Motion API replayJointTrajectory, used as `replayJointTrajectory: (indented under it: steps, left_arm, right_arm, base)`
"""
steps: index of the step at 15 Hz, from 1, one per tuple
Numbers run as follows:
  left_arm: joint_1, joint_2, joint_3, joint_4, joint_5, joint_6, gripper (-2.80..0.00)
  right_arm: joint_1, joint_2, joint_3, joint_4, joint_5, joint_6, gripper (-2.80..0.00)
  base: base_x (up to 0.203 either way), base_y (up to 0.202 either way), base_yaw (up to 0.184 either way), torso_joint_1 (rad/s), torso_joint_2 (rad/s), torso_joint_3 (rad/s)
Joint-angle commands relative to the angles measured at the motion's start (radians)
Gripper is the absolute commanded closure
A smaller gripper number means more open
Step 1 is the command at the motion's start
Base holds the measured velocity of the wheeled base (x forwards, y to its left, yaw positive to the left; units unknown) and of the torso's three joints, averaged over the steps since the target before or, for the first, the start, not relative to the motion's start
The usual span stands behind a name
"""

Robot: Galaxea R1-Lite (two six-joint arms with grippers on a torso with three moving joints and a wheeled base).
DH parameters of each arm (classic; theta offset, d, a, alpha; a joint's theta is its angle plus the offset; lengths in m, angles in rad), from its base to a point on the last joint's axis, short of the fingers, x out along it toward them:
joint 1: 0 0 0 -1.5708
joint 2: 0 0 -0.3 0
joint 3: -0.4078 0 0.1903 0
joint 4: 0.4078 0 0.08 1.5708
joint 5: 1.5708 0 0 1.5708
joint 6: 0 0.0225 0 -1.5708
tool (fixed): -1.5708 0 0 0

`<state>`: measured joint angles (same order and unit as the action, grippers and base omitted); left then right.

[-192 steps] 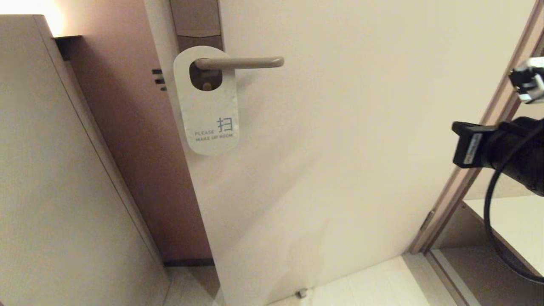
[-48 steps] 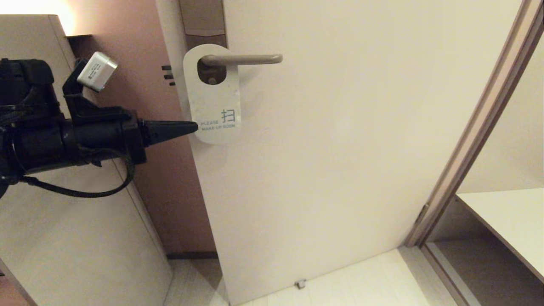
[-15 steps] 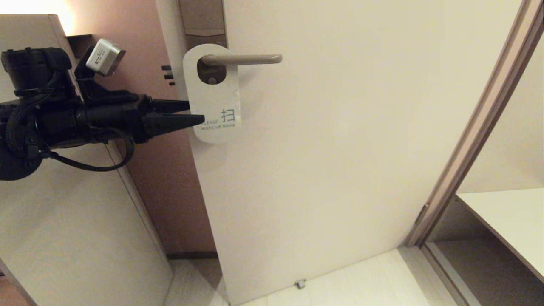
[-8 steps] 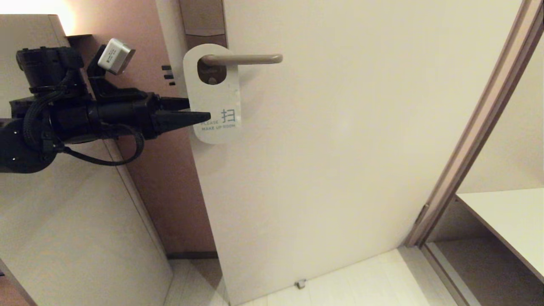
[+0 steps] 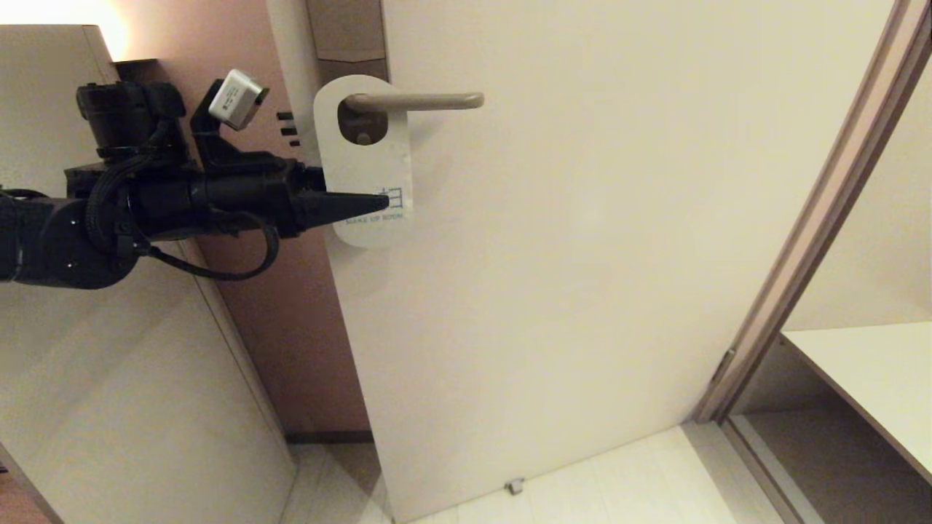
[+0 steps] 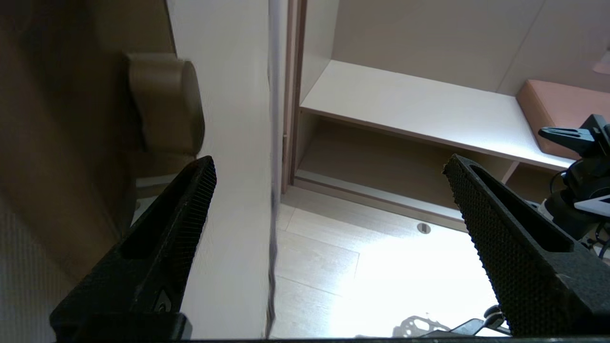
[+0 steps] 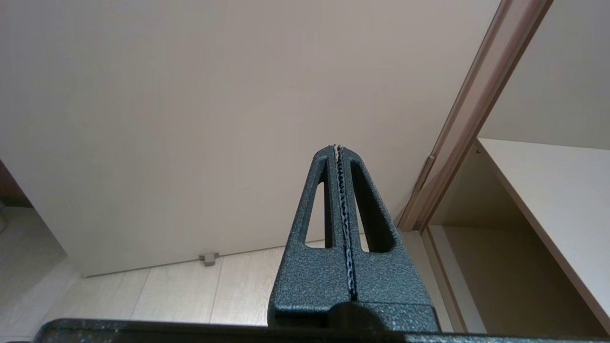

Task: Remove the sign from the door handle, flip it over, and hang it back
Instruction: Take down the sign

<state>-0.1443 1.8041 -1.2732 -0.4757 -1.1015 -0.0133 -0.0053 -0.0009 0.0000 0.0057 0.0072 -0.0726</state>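
The sign (image 5: 368,167) hangs on the door handle (image 5: 415,101), white side out, with "MAKE UP ROOM" partly readable. My left gripper (image 5: 375,191) reaches in level from the left and is open. Its near finger (image 5: 349,202) lies across the front of the sign's printed lower part, while the far finger passes behind the card's left edge. In the left wrist view the sign (image 6: 271,247) shows edge-on as a thin line between the wide-apart fingers of the left gripper (image 6: 330,163), untouched. My right gripper (image 7: 337,146) is shut on nothing, low before the door, outside the head view.
The pale door (image 5: 582,255) stands open, with its edge just left of the handle plate (image 5: 346,36). A beige cabinet panel (image 5: 109,364) stands under my left arm. The door frame (image 5: 823,211) and a white shelf (image 5: 866,364) are at right. A small door stop (image 5: 515,485) sits on the floor.
My left gripper has moved right, so its near finger now covers more of the sign's lettering. The sign still hangs unmoved.
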Motion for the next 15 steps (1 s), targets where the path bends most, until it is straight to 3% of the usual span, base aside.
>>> replayJointTrajectory:
  steps: [1,15]
  left_arm:
    - [-0.004,0.021,-0.018,-0.003,-0.006,0.000,-2.80]
    - [-0.034,0.096,-0.101,-0.004,-0.006,0.011,-2.80]
  right_arm:
    - [-0.001,0.001,0.000,0.000,0.000,-0.001,0.00]
    - [0.000,0.001,0.000,0.000,0.000,-0.001,0.00]
  base:
    - [0.000,0.000,0.000,0.000,0.00,0.000]
    - [0.000,0.000,0.000,0.000,0.00,0.000]
